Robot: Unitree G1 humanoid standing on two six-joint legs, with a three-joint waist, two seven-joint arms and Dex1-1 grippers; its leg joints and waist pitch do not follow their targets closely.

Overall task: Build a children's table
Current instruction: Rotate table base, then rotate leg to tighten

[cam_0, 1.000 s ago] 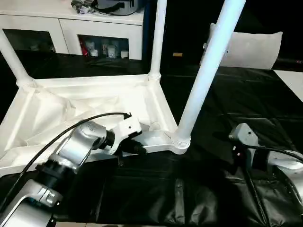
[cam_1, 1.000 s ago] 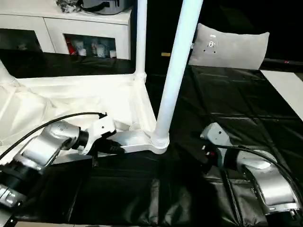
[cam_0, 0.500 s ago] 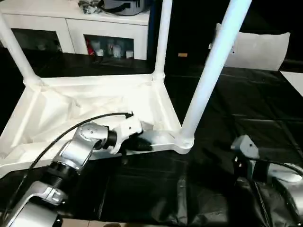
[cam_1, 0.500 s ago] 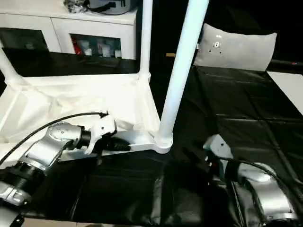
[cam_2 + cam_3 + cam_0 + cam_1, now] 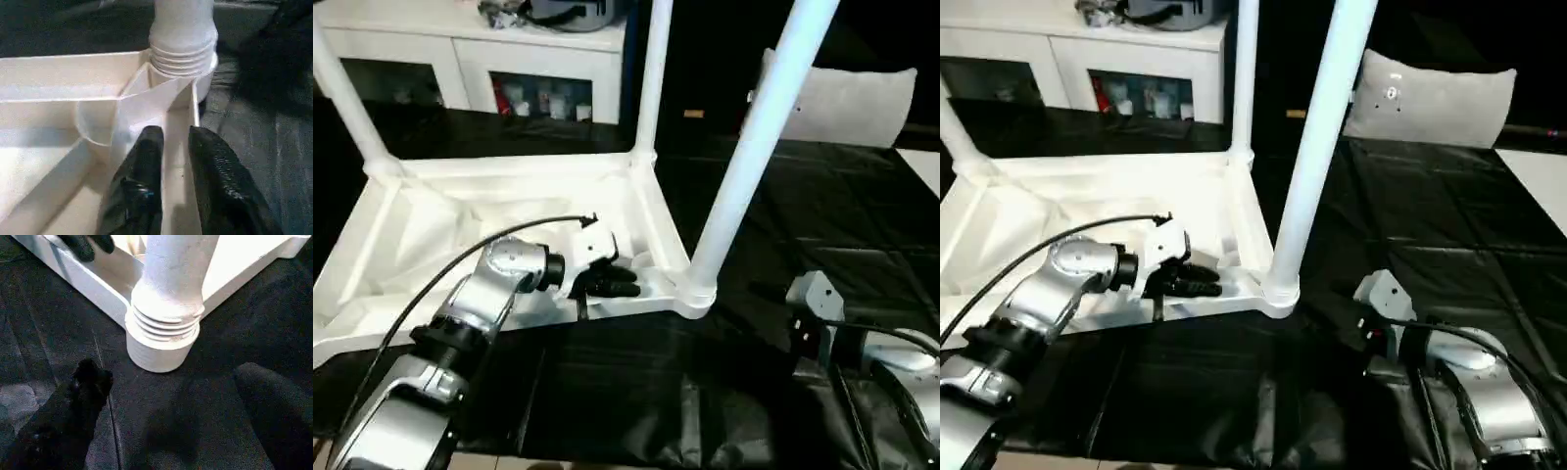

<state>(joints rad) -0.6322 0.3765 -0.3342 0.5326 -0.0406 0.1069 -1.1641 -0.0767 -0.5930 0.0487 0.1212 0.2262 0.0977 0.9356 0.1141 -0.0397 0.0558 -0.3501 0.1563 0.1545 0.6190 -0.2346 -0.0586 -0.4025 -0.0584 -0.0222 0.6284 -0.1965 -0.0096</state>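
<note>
The children's table lies upside down on black cloth, its white tabletop showing its ribbed underside. Three white legs stand in corner sockets: a near right leg, a back right leg and a back left leg. My left gripper sits at the near rim just beside the near right socket. Its fingers are slightly parted, one on each side of the rim wall. My right gripper hovers low over the cloth facing that socket, open wide and holding nothing.
A white cabinet with glass doors stands behind the tabletop. A grey pillow lies at the back right. Black cloth covers the surface to the right, with a white patch at the far right edge.
My left gripper has risen a little at the near rim, closer to the corner socket, and its fingers have parted. The right gripper stays open beside the socket.
</note>
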